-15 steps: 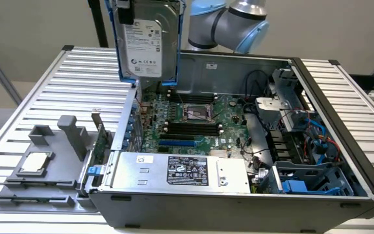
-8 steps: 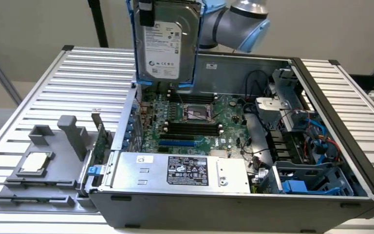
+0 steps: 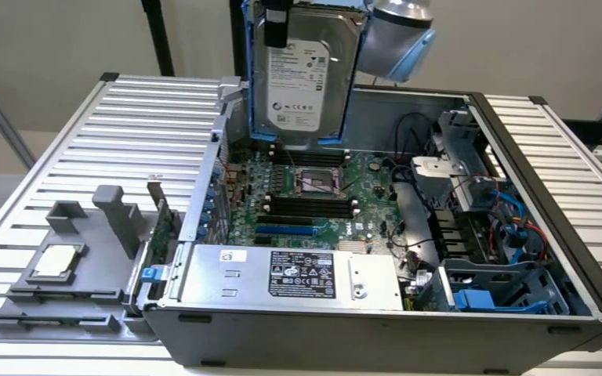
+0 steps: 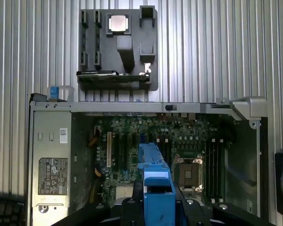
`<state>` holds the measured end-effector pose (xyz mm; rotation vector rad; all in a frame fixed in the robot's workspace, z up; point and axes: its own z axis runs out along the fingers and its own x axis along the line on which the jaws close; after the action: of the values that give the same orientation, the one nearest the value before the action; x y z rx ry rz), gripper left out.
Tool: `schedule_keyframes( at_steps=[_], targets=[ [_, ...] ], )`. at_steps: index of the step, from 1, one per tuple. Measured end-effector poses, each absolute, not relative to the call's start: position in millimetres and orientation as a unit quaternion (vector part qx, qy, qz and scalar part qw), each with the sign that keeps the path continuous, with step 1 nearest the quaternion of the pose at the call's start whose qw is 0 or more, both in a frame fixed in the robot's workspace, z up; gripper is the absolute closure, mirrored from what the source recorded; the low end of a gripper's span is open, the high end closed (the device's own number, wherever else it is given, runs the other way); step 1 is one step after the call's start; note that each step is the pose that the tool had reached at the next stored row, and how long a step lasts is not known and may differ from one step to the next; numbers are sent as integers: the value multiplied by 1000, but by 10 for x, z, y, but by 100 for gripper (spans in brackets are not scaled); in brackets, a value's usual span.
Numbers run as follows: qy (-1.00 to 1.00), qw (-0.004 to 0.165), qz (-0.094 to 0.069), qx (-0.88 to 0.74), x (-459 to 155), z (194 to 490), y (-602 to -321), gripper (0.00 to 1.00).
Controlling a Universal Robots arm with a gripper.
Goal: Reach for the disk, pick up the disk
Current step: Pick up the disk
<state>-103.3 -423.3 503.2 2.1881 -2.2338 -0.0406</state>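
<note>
Exterior view first: up at the top edge, the disk (image 3: 299, 74), silver-grey with its white label facing out, hanging upright in its blue carrier, well clear above the motherboard (image 3: 317, 192) of the open computer case (image 3: 385, 337). Gripped from above by the gripper (image 3: 277, 35), black fingers (image 3: 276, 27) running down across the top of the label side. Just to the exterior view's right of it, the arm's pale blue-grey wrist joint (image 3: 395, 35), reaching down from overhead. Below, lying on the slatted table (image 3: 144, 117): the case on its side, lid off, silver power supply box (image 3: 280, 274) with black label along the near edge, blue drive cage (image 3: 500, 290) at the exterior view's right. On the exterior view's left of the case, a grey fixture tray (image 3: 66, 290) carrying a small square silver chip (image 3: 56, 262).

Over to the wrist view: looking straight down into the case from high up. Blue carrier edge of the disk (image 4: 156, 188) clamped between the dark fingers (image 4: 132, 207), partly closed around it, pads pressed to either flank. Motherboard (image 4: 170, 141) far beneath, the power supply box (image 4: 52, 165) to one side. Beyond the case wall, the grey fixture tray (image 4: 118, 52) on the slats with the silver chip (image 4: 118, 23) seated in it.
</note>
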Motion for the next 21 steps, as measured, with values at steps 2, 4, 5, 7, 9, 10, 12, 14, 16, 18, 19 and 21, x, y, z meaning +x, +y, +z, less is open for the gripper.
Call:
schedule_keyframes(
  at_steps=[2, 4, 5, 7, 9, 10, 12, 14, 16, 18, 19, 21],
  targets=[
    [-714, 7, -13, 700, -943, 5030, -4246, 67],
    [-714, 7, -13, 700, -853, 5028, -4259, 67],
    [-714, 7, -13, 700, -806, 5027, -4266, 67],
    [-714, 7, -13, 700, -714, 5025, -4279, 67],
    [-714, 7, -13, 700, -624, 5023, -4292, 67],
    [-714, 7, -13, 700, -579, 5022, -4298, 67],
    [-714, 7, -13, 700, -489, 5021, -4309, 67],
    [-714, 7, -13, 700, -396, 5016, -4322, 67],
    [-714, 7, -13, 700, -305, 5013, -4335, 67],
    [-714, 7, -13, 700, -215, 5011, -4346, 67],
    [-714, 7, -13, 700, -169, 5009, -4353, 67],
    [-714, 7, -13, 700, -78, 5006, -4364, 67]
  ],
)
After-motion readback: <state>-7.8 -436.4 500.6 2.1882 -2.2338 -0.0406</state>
